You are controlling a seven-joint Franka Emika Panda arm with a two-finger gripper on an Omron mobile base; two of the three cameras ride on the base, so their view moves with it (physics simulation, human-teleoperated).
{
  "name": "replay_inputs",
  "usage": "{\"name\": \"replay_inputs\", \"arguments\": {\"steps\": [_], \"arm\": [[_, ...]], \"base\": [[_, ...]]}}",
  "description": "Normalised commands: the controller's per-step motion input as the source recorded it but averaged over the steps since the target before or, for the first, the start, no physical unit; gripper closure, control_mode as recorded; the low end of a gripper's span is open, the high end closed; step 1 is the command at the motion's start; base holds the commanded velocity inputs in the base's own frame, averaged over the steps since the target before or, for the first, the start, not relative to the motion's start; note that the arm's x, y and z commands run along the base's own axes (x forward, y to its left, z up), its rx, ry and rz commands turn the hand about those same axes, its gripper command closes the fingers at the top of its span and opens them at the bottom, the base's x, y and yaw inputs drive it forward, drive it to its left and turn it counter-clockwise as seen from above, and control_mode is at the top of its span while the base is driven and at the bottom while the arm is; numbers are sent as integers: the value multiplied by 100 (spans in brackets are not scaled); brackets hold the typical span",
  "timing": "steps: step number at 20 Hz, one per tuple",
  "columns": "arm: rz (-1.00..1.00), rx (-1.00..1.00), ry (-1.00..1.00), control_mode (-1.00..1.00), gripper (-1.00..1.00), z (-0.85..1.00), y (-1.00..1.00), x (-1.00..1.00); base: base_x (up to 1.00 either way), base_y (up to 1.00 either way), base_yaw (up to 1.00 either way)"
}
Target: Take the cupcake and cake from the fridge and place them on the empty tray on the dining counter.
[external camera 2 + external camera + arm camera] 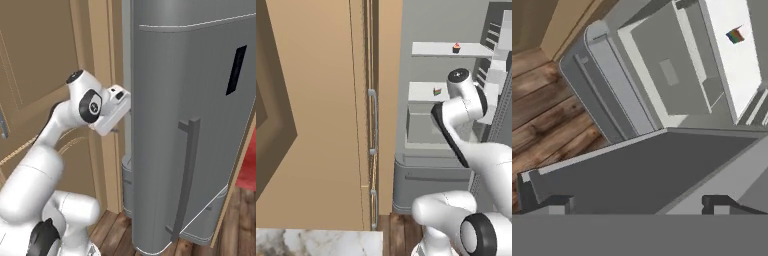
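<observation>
Cupcake (pixel 456 48) and cake (pixel 437 91) sit on separate fridge (pixel 446 150) shelves (door open).

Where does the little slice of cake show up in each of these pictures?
Left base view: the cake sits on the lower white shelf, right of centre.
Right base view: not in it; the grey fridge door fills that side.
Hand view: top right, on the white shelf.
Shared landmark: the fridge.

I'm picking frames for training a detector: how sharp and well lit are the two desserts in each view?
Left base view: flat, even light, no glare; cupcake and cake tiny and soft-edged on white fridge shelves. Hand view: tilted, cake a small blurry patch. Right base view: the fridge's grey door faces the camera.
</observation>
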Motion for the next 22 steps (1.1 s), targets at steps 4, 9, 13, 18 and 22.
{"name": "replay_inputs", "arguments": {"steps": [4, 9, 13, 18, 22], "arm": [[-13, -6, 17, -100, -100, -14, -27, 33], [-16, -5, 12, -100, -100, -15, -46, 19], [-11, -4, 11, -100, -100, -18, -47, 31], [-12, -5, 8, -100, -100, -29, -75, 6], [-18, -1, 1, -100, -100, -25, -100, -13]], "base": [[0, 0, 0], [0, 0, 0], [0, 0, 0], [0, 0, 0], [0, 0, 0]]}}
